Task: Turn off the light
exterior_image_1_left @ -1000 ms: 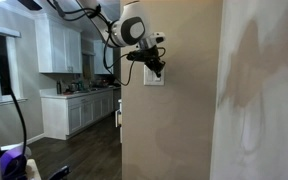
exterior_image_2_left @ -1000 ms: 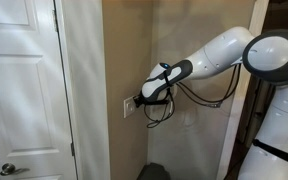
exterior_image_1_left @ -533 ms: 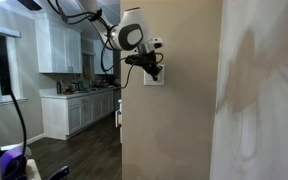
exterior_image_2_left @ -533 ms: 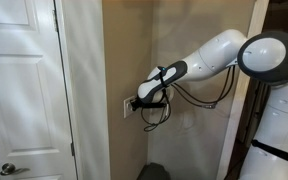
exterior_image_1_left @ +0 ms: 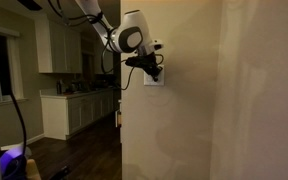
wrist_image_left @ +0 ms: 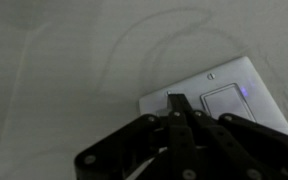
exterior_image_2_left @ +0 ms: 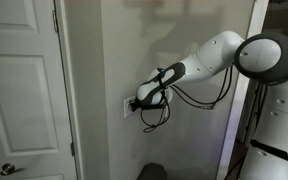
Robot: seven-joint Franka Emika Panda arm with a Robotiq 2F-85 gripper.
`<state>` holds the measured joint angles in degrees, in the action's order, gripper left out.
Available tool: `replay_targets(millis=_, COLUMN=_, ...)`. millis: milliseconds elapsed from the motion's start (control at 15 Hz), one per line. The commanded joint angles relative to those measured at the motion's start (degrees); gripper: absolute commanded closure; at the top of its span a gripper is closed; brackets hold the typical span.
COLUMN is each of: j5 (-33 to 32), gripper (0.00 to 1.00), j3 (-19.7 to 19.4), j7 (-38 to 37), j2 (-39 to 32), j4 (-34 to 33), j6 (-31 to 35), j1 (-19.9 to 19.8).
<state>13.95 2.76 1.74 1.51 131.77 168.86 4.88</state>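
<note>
Your claw (exterior_image_1_left: pixel 155 71) has hardly moved since a second ago, but the room has gone much dimmer. The wall (exterior_image_1_left: pixel 189 120) beside the claw was bright then and is grey now. So the light looks to be off already, and that is the big part of the job.

You have the claw's fingers (wrist_image_left: pixel 176 104) together, with no gap showing in the wrist view. They hold nothing. Their tip sits right at the switch (wrist_image_left: pixel 222 97), on the plate's edge. The wide paddle (wrist_image_left: pixel 225 102) is just past the tip, off to one side. A tiny blue dot (wrist_image_left: pixel 242 91) glows on the plate beyond the paddle.

In both exterior views the claw (exterior_image_2_left: pixel 137 101) is pressed up against the switch (exterior_image_2_left: pixel 129 106) on the wall. The door (exterior_image_2_left: pixel 19 90) is well away from the claw.

I think little is left for you to do. You only need to pull the claw back off the plate. Go straight back, so the tip does not bump the paddle and flip it on again.
</note>
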Motion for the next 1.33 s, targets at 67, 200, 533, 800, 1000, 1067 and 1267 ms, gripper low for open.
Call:
replay_targets(millis=67, j5=-0.4, gripper=1.0, j3=-0.1, j7=1.5, j2=-0.9, j4=-0.1, j6=1.9, j1=0.0)
replay_targets(millis=200, j5=-3.3, gripper=1.0, j3=-0.6, j7=0.3, j2=1.4, j4=1.1, j6=-2.5, j1=-0.8)
replay_targets(millis=533, j5=-3.7, gripper=1.0, j3=-2.0, j7=0.5, j2=4.7, j4=4.6, j6=-2.6, j1=-1.4)
replay_targets(millis=800, j5=-2.1, gripper=1.0, j3=-3.1, j7=1.5, j2=7.0, j4=7.2, j6=-3.5, j1=-0.9)
replay_targets(millis=1000, j5=-3.0, gripper=0.93, j3=-3.0, j7=0.2, j2=5.1, j4=5.8, j6=-2.7, j1=-1.0)
replay_targets(millis=1067, j5=-2.9, gripper=0.86, j3=-3.1, j7=0.2, j2=5.4, j4=6.1, j6=-2.8, j1=-1.0)
replay_targets(millis=1267, j5=-2.9, gripper=0.74, j3=-3.1, j7=0.2, j2=5.7, j4=6.4, j6=-2.8, j1=-0.9)
